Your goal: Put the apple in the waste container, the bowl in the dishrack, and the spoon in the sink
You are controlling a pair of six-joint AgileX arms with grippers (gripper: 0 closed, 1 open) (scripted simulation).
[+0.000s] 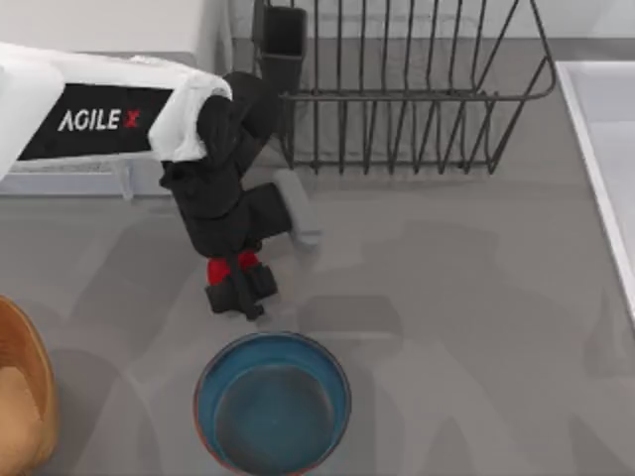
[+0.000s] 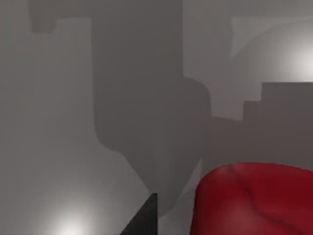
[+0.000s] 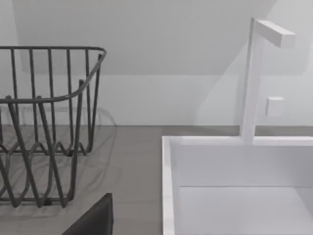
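Red apple sits pinched in the left tool, near the bowl.

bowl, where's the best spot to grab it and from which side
Grip the bowl by its thin rim, one finger inside and one outside, coming straight down from above. It sits upright and open on the table, too wide to span. The rim arc towards the top view's right looks best: nothing stands beside it there, while the left gripper is over the apple just behind.
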